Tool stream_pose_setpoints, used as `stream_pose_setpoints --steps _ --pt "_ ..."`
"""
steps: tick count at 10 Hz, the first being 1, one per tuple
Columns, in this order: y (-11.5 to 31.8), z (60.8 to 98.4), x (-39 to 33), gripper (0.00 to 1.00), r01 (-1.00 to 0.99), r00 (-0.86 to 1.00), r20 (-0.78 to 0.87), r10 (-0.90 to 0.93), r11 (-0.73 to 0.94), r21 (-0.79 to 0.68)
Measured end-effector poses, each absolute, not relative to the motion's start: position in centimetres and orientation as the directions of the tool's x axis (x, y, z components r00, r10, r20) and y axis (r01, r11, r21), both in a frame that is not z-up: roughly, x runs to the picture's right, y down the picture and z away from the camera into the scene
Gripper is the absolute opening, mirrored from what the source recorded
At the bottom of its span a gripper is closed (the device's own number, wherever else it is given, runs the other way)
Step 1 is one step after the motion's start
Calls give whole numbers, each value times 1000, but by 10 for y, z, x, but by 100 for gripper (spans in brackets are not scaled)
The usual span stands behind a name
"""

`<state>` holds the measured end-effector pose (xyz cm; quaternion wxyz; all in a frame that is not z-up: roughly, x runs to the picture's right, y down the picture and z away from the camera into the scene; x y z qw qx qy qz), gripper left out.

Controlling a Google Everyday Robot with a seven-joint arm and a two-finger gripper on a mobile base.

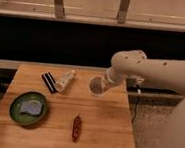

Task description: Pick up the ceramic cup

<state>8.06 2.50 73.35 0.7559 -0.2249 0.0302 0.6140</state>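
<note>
The ceramic cup (98, 86) is small, white and round, and its wide rim tips toward the camera. It is over the back right part of the wooden table (101, 135). My gripper (105, 83) is at the end of the white arm, which reaches in from the right. It is shut on the cup's right side and holds the cup well above the tabletop. The cup and the wrist largely hide the gripper.
A white narrow-necked bottle-shaped object (65, 80) lies beside a black striped item (48, 82) at the back left. A green plate (29, 108) holding a pale blue thing sits front left. A red-brown object (77, 127) lies front center. A dark wall runs behind the table.
</note>
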Motion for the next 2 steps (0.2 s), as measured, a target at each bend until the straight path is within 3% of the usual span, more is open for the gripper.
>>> stream_pose_setpoints --steps 2 --pt "14 724 82 0 -944 224 -296 929 131 -302"
